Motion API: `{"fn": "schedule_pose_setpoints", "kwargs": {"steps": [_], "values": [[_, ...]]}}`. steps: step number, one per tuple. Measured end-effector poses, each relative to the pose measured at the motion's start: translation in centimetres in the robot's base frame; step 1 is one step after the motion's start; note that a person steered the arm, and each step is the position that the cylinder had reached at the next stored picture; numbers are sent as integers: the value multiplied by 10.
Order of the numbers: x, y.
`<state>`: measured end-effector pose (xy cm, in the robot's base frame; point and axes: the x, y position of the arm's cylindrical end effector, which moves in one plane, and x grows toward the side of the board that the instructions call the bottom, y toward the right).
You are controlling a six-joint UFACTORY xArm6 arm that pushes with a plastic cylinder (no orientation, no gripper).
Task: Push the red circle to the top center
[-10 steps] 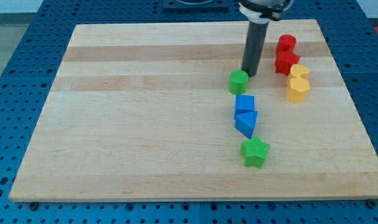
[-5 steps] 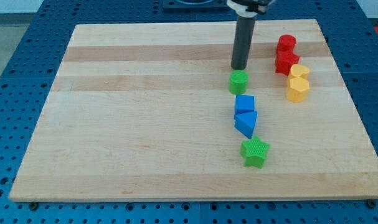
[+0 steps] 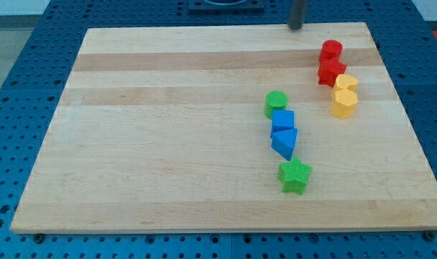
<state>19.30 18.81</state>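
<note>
The red circle [image 3: 331, 50] stands near the board's top right corner. A second red block [image 3: 331, 71] touches it just below. My tip [image 3: 297, 28] is at the board's top edge, left of and above the red circle, apart from it. Only the rod's short lower end shows at the view's top.
Two yellow blocks [image 3: 345, 83] [image 3: 343, 103] sit below the red ones. Mid-board, a column runs downward: green circle [image 3: 276, 103], blue cube [image 3: 282, 119], blue triangle [image 3: 284, 142], green star [image 3: 295, 176]. The wooden board [image 3: 168, 144] lies on a blue perforated table.
My tip has moved from just above the green circle up and slightly right to the board's top edge. The green circle has shifted a little down, against the blue cube.
</note>
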Motion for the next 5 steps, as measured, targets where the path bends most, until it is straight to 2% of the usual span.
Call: {"fn": "schedule_pose_setpoints", "kwargs": {"steps": [1, 2, 3, 5], "values": [[45, 80], [121, 93], [160, 38], [154, -42]]}}
